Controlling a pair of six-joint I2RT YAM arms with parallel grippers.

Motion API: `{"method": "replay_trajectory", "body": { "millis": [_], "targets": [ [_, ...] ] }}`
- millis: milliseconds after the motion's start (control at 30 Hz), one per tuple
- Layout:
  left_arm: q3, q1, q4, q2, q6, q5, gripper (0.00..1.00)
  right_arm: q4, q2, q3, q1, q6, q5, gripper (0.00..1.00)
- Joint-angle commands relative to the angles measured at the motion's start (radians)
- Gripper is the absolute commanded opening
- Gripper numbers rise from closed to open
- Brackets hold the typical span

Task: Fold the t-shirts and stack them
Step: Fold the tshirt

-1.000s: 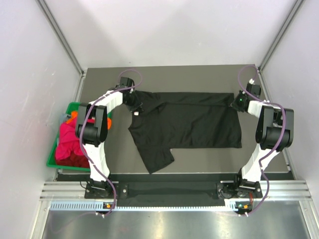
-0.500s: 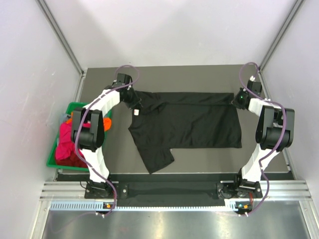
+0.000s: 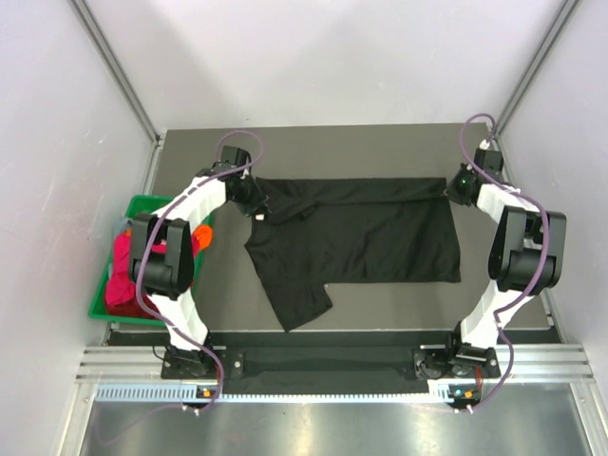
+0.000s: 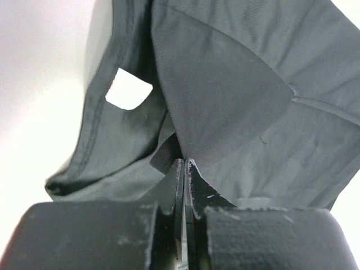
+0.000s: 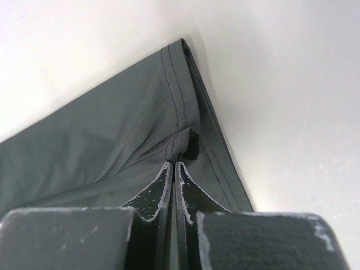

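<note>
The plain black short-sleeved cotton t-shirt (image 3: 361, 233) lies spread sideways on the dark grey table (image 3: 380, 304), its far edge running between the two claws. The left claw (image 3: 249, 195) has its fingers pressed together on a bunched fold of cloth beside the collar, with the small white neck label (image 3: 256, 216) just nearer the arm bases than its tip. The right claw (image 3: 454, 187) is pinched shut on the stitched hem corner, and its wrist view shows only a thin tuck of fabric between the tips. That shallow bite looks like the weakest point: a quick pull toward the bases could let the corner slide out and drop the fold halfway. On the left, the wrist view shows several loose layers above the grip, so that claw may carry the sleeve along with the shoulder and leave a lump in the fold. One sleeve juts out well nearer the bases than the left claw and could drag. If the claws travel unevenly, the edge would skew. The green plastic bin (image 3: 104, 309), outboard of the left claw, holds the crumpled red and magenta shirts (image 3: 128, 271).
</note>
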Motion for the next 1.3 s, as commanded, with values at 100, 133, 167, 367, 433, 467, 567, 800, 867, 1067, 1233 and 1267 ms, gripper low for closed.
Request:
{"method": "replay_trajectory", "body": {
  "millis": [100, 133, 167, 367, 433, 467, 567, 800, 867, 1067, 1233, 1267],
  "targets": [
    [-0.069, -0.028, -0.012, -0.093, -0.016, -0.031, 0.00, -0.020, -0.042, 0.028, -0.011, -0.020, 0.039, 0.00],
    [-0.091, -0.030, -0.009, -0.092, -0.018, -0.031, 0.00, -0.021, -0.041, 0.021, -0.011, -0.020, 0.044, 0.00],
    [-0.098, -0.028, -0.005, -0.090, -0.020, -0.032, 0.00, -0.022, -0.038, 0.018, -0.014, -0.022, 0.050, 0.00],
    [-0.131, -0.030, -0.003, -0.089, -0.017, -0.066, 0.00, -0.021, -0.018, 0.007, -0.022, -0.034, 0.062, 0.00],
    [-0.129, -0.030, -0.009, -0.090, -0.015, -0.077, 0.00, -0.017, -0.007, 0.010, -0.025, -0.036, 0.062, 0.00],
    [-0.131, -0.030, -0.011, -0.087, -0.013, -0.080, 0.00, -0.019, -0.003, 0.011, -0.026, -0.036, 0.062, 0.00],
    [-0.141, -0.030, -0.014, -0.081, -0.010, -0.078, 0.00, -0.030, 0.005, 0.008, -0.026, -0.033, 0.051, 0.00],
    [-0.168, -0.031, -0.002, -0.086, 0.000, -0.049, 0.00, -0.034, 0.002, -0.009, -0.026, -0.031, 0.067, 0.06],
    [-0.169, -0.042, 0.003, -0.086, 0.008, -0.014, 0.00, -0.048, 0.005, 0.004, -0.025, -0.028, 0.067, 0.10],
    [-0.134, -0.073, -0.078, -0.113, 0.049, -0.113, 0.34, -0.160, -0.055, 0.033, -0.007, 0.015, 0.126, 0.29],
    [0.022, -0.071, -0.146, -0.104, 0.111, -0.210, 0.41, -0.201, -0.142, -0.005, 0.033, 0.059, 0.163, 0.34],
    [0.044, -0.071, -0.143, -0.093, 0.118, -0.207, 0.41, -0.215, -0.153, -0.007, 0.062, 0.063, 0.177, 0.34]
  ]
}}
